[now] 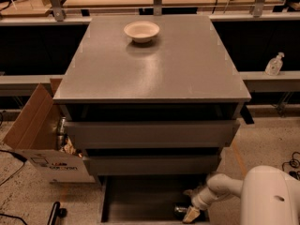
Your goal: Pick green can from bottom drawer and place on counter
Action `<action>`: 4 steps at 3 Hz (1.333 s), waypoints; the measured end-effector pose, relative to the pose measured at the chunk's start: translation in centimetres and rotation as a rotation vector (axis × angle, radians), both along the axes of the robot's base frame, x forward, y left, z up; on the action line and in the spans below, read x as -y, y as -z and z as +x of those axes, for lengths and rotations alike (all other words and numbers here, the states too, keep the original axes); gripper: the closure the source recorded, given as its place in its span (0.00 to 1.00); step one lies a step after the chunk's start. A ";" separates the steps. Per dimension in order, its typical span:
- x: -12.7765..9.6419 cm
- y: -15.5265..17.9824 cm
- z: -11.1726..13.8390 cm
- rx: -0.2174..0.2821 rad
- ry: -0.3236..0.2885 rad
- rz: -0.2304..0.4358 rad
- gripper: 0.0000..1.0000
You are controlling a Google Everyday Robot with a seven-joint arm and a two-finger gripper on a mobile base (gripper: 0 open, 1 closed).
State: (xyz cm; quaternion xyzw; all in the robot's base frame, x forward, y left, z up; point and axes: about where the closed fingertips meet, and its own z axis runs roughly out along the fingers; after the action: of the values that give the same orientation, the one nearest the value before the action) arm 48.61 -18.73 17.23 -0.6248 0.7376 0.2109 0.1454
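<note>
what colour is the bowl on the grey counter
The round bowl is pale cream (camera view); the gripper is down in the shallow grey bottom drawer.

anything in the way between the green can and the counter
The gripper is at the green can in the bottom drawer. Two wider drawers jut out between it and the counter; a bowl sits at its far end.
</note>
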 end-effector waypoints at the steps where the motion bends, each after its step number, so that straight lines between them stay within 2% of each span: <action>1: -0.2 -0.2 0.0 0.015 -0.032 0.002 0.02; 2: -0.5 0.1 0.4 0.013 -0.064 0.003 0.00; 3: -0.5 0.1 0.4 0.013 -0.064 0.003 0.00; 4: -0.6 -0.2 0.7 0.020 -0.058 0.004 0.10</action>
State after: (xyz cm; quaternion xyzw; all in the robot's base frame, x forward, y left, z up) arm 49.35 -18.12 17.48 -0.6477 0.7172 0.2103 0.1479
